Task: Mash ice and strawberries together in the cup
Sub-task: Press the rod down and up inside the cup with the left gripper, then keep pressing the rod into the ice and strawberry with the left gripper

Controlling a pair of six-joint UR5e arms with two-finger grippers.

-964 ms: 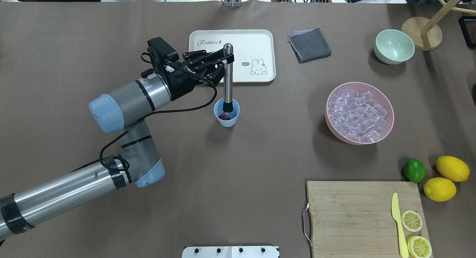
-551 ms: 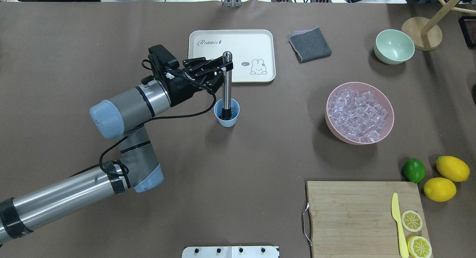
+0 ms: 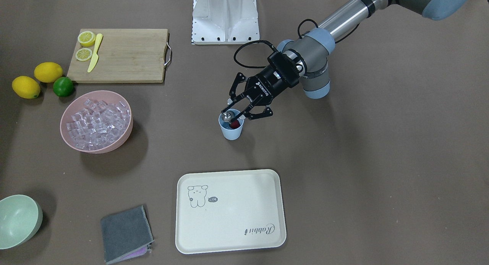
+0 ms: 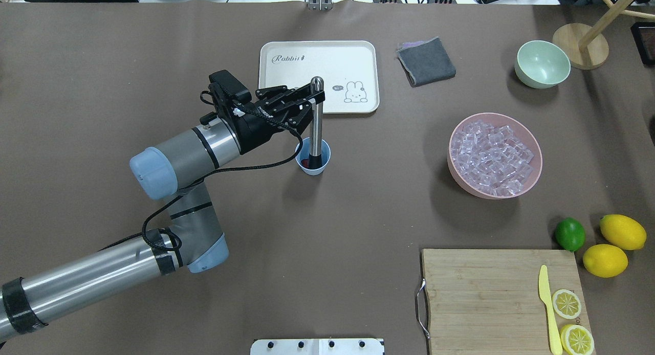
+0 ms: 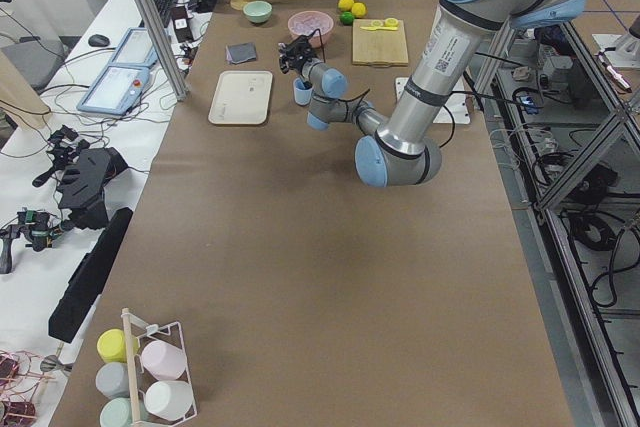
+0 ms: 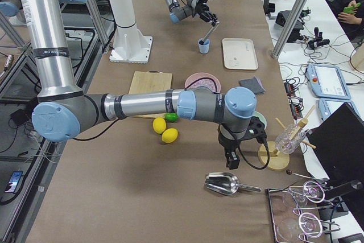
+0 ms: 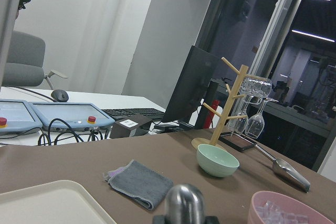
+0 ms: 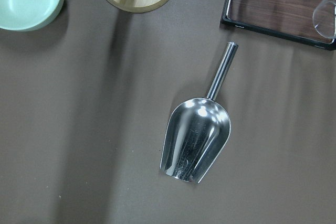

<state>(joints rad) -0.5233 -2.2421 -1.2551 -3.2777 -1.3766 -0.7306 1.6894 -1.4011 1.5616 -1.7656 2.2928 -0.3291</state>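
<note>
I am reaching my left arm point(image 4: 92, 278) in from eight o'clock of the overhead view. I am bending it at the wrist and pointing my left gripper point(image 4: 316, 95) toward two o'clock, fingers pinching a metal muddler point(image 4: 317, 125) near its top. My right arm point(image 6: 142, 105) is stretching out low, its right gripper point(image 6: 232, 160) hanging downward. Its jaws are standing wide open.

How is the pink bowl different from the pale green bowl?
The round pink plastic bowl looks wider than the round pale green bowl. The pink bowl is heaped with clear ice cubes; the green bowl is empty. Both are round bowls standing upright on the brown table.
</note>
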